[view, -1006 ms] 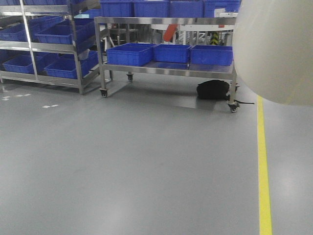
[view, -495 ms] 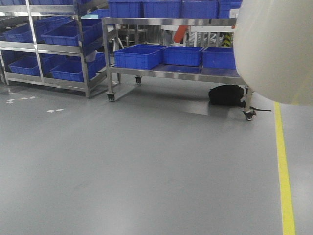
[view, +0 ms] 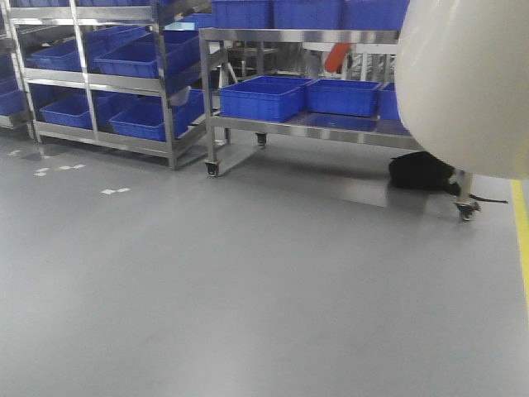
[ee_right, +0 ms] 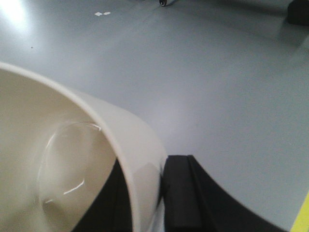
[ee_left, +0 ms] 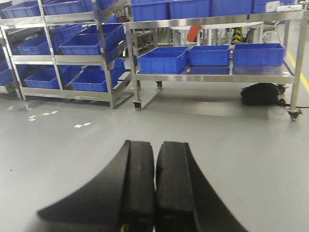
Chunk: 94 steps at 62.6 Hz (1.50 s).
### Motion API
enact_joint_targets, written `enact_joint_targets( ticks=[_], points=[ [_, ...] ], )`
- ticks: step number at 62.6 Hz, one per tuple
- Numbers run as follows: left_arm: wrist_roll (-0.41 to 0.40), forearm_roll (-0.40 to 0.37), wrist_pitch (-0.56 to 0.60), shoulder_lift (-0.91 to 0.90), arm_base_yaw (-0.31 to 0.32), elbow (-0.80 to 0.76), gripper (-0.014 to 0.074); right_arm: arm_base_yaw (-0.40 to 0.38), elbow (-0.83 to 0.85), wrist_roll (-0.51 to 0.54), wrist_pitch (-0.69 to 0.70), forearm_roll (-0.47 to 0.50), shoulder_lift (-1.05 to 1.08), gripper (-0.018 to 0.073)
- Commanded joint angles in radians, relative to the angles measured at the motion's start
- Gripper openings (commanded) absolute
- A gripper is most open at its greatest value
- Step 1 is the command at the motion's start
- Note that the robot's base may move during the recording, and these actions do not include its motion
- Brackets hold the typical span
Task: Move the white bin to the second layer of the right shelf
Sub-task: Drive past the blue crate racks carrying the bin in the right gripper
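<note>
As the cart (view: 297, 128) drifts right in frame, your base seems to turn left; right gripper (ee_right: 147, 193) clamps the bin (view: 467, 83) wall, left gripper (ee_left: 155, 183) sits closed, empty. Roller shelf in view at left.

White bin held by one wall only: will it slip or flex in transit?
Probably slippery: the white bin has glossy walls with highlights. Likely light: it looks empty inside. The right hand pinches one wall only, so it may swing.

Cream-white bin (view: 463, 83), blue crates (view: 260, 98), grey floor (view: 248, 289), yellow floor line (view: 522, 248), black left hand (ee_left: 155, 146).
</note>
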<state>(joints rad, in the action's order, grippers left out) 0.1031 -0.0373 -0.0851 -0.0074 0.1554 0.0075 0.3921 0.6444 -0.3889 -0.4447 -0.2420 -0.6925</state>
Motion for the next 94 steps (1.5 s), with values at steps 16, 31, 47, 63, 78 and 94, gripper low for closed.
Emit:
enact_joint_targets(
  ticks=[16, 31, 47, 63, 78, 94],
  points=[
    [0.002, 0.002, 0.085, -0.014, 0.001, 0.037, 0.0085, -0.007, 0.031, -0.004, 0.097, -0.011, 0.007, 0.0053],
    [0.002, 0.002, 0.085, -0.014, 0.001, 0.037, 0.0085, -0.007, 0.031, -0.004, 0.097, -0.011, 0.007, 0.0053],
    [0.002, 0.002, 0.085, -0.014, 0.001, 0.037, 0.0085, -0.007, 0.031, -0.004, 0.098, -0.011, 0.007, 0.0053],
    [0.002, 0.002, 0.085, -0.014, 0.001, 0.037, 0.0085, -0.007, 0.031, -0.004, 0.098, -0.011, 0.007, 0.0053],
    [0.002, 0.002, 0.085, -0.014, 0.001, 0.037, 0.0085, -0.007, 0.031, -0.004, 0.098, -0.011, 0.007, 0.0053],
    [0.002, 0.002, 0.085, -0.014, 0.001, 0.037, 0.0085, -0.007, 0.031, -0.004, 0.098, -0.011, 0.007, 0.0053]
  ],
)
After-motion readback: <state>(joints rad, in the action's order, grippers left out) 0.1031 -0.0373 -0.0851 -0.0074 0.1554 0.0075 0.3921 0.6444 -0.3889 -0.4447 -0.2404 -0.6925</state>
